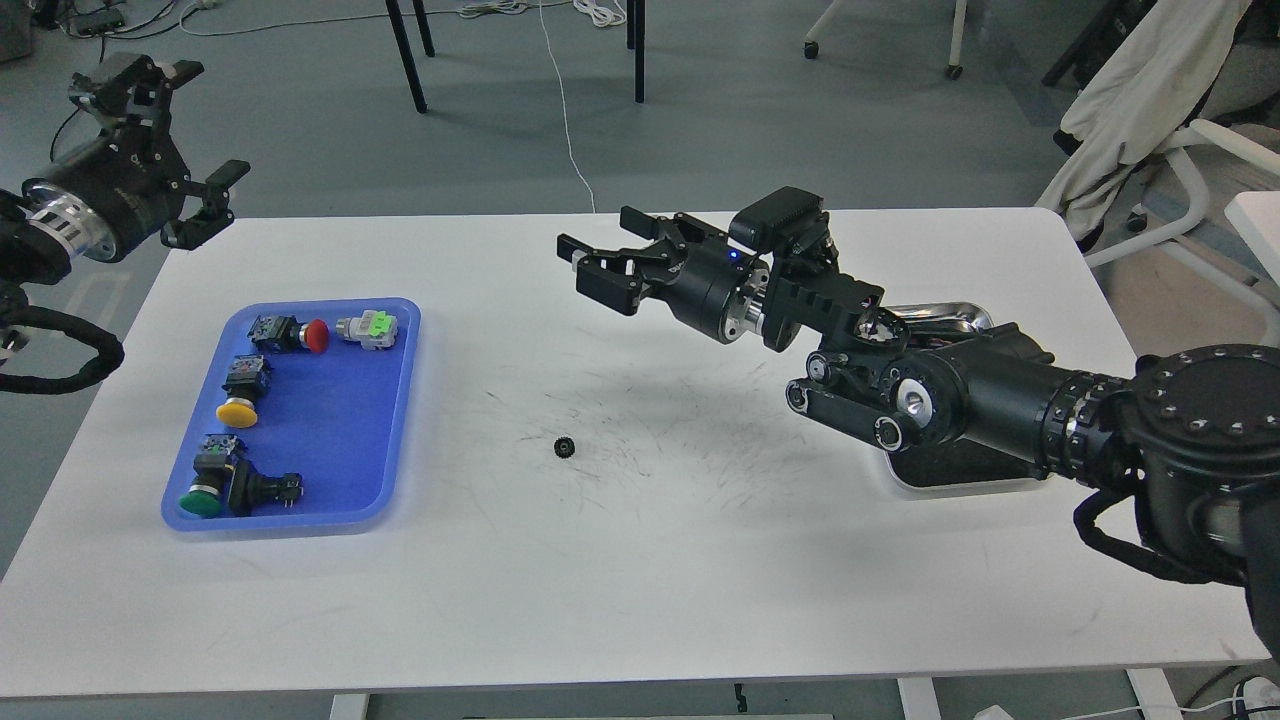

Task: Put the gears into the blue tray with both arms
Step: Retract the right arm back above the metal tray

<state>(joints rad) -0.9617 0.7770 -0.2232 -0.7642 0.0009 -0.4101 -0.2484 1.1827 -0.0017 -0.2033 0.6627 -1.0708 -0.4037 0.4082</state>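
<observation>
Gear (564, 447) lies alone mid-table, well apart from blue tray (395, 430); right end effector (590, 262) spread above.

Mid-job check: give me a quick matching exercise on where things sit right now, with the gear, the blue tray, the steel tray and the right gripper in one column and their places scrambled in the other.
Things:
1. gear
2. blue tray
3. steel tray
4. right gripper

Places:
A. on the left part of the table, holding pushbutton switches
B. raised above the table's far middle, fingers apart and empty
C. lying alone on the bare white table near its middle
D. on the right part of the table, mostly hidden behind the right arm

Pairs: 1-C, 2-A, 3-D, 4-B
</observation>
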